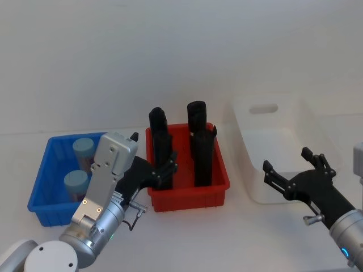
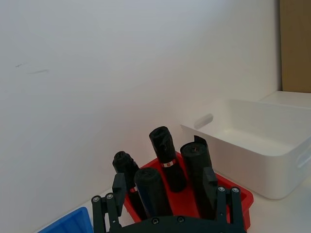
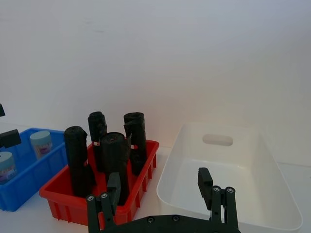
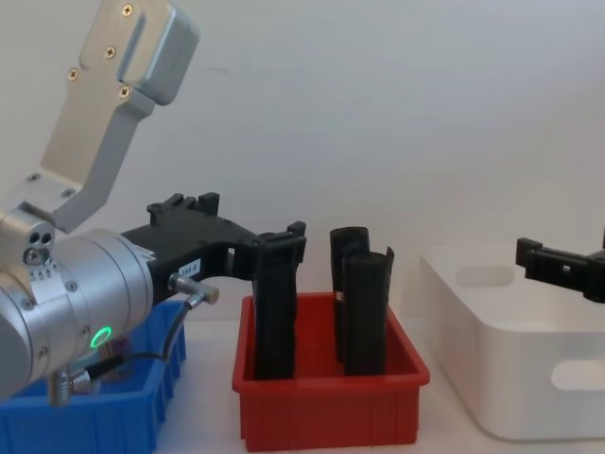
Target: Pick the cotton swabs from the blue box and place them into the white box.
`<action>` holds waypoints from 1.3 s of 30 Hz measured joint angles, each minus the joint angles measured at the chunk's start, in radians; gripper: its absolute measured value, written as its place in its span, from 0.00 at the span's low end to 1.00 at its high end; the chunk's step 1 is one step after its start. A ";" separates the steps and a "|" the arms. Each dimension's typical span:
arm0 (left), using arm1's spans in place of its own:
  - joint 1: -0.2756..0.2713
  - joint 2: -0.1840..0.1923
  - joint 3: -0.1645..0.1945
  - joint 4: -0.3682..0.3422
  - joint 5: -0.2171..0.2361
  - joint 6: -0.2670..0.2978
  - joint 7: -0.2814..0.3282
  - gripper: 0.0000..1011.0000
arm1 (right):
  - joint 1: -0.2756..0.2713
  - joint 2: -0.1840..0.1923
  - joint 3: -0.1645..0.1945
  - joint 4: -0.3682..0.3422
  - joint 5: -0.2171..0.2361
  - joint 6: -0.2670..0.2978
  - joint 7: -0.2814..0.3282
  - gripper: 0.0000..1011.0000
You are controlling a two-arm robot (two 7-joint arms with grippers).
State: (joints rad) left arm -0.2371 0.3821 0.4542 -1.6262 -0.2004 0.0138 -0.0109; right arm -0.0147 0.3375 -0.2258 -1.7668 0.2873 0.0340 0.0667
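1. Left gripper point(image 1: 165, 169): lower centre-left of the head view, at the near left corner of the red bin point(image 1: 190, 195), just right of the blue box point(image 1: 41, 180). In the left wrist view its fingers point(image 2: 118, 186) are spread, with nothing between them.

2. Right gripper point(image 1: 286, 161): lower right of the head view, at the near side of the white box point(image 1: 245, 164) and, judging by the chest view, above its rim. Its fingers are spread and it holds nothing.

3. Cotton swabs point(image 1: 75, 182): 2 jars stand upright in the blue box at the left of the frame, 1 behind the other.

4. Red bin: centre of the frame, holding 4 black upright rolls point(image 1: 198, 141). Not part of the task.

5. White box: right of the frame, reaching farthest back. Its interior, as the right wrist view shows it, holds no jar.

6. Status: as far as the pictures show, 0 jars are transferred and 2 are left to move. No pick has begun, and the left gripper is the closer to the blue box.
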 joint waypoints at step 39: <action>0.000 0.000 0.000 0.000 0.000 0.000 0.000 0.99 | 0.000 0.000 0.000 0.000 0.000 0.000 0.000 0.99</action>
State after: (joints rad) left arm -0.2371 0.3821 0.4542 -1.6262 -0.2004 0.0138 -0.0109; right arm -0.0146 0.3375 -0.2258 -1.7668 0.2874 0.0340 0.0667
